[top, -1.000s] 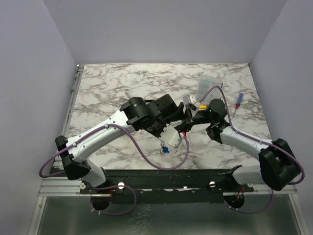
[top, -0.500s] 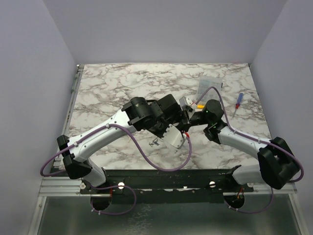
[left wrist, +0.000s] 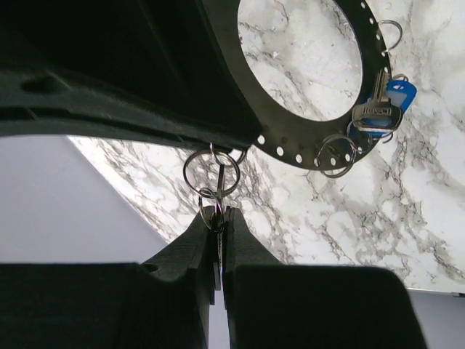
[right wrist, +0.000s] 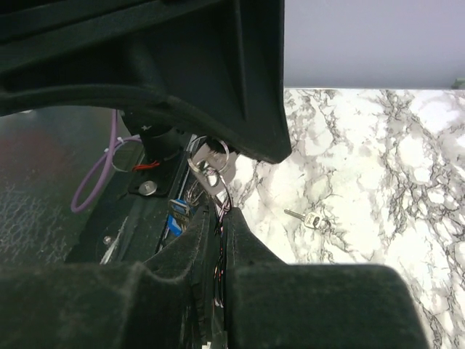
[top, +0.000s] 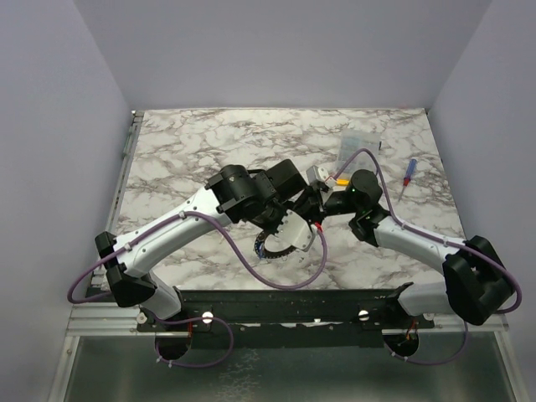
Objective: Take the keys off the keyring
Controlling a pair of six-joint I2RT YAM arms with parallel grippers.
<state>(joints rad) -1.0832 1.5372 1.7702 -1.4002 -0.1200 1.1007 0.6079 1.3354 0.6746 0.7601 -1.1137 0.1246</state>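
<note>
Out from under the left wrist since 0.5 s ago, the large flat black keyring (left wrist: 305,142), rigid, best held by its rim, hangs between the arms; left gripper (left wrist: 218,214) clamped on 1 slippery wire split ring (left wrist: 211,169), right gripper (right wrist: 216,207) seemingly likewise.

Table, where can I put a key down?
Widest bare marble: far-left corner of the table, between its left edge and the left arm. Crowded: the middle, where the arms meet over the keyring, and far right by the clear box and screwdriver.
</note>
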